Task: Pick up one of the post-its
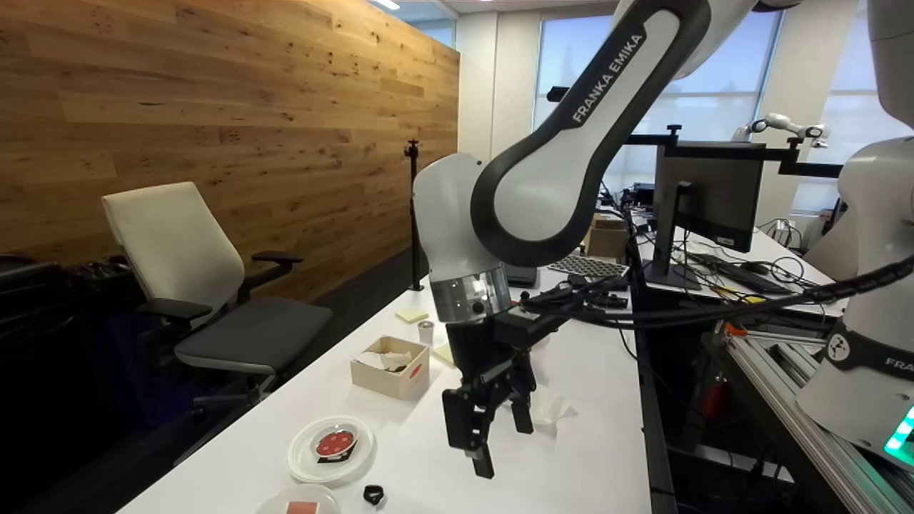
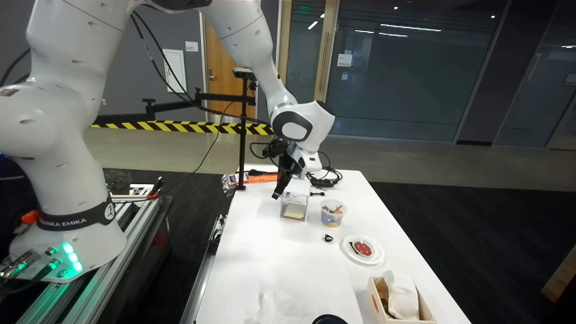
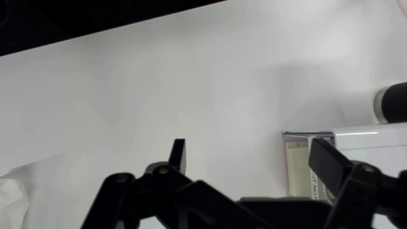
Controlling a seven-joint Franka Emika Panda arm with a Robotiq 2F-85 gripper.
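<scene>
1. My pincer (image 3: pixel 248 151) hung above the table (image 3: pixel 190 95) with its fingers (image 3: pixel 178 156) well apart and nothing held, a spread that I judged was meant for taking a stack from both sides.

2. The nearest notes (image 3: pixel 297 171) sat inside a clear box (image 2: pixel 295 198), their yellow showing through its wall near the bottom in an exterior view; the letters "-IT NOT" on the label (image 3: pixel 314 184) told me what they were. The box probably kept the stack square and tidy.

3. In the wrist view one finger (image 3: pixel 327 162) covered part of that box while the other stood out against bare white. Whether anything touched I could not tell. If those notes were my aim, I sat off-centre, and a shift towards them was called for so that both fingers could straddle the box.

4. A pale yellow square (image 1: pixel 412 315) lay flat on the table near a small cup (image 1: pixel 425 333) in an exterior view, and a second square (image 1: pixel 443 355) lay just beside a tray (image 1: pixel 378 378); both looked like loose post-its. Lying flat, they would have asked for low fingertips and a pinch at the edge.

5. Near the clear box stood a tub (image 2: pixel 331 219) of odds and ends (image 2: pixel 333 209), gathered there, I guessed, so that they would not roll. It crowded that side, a reason, I judged, to come at the notes from the opposite one, where my pincer hung.
</scene>
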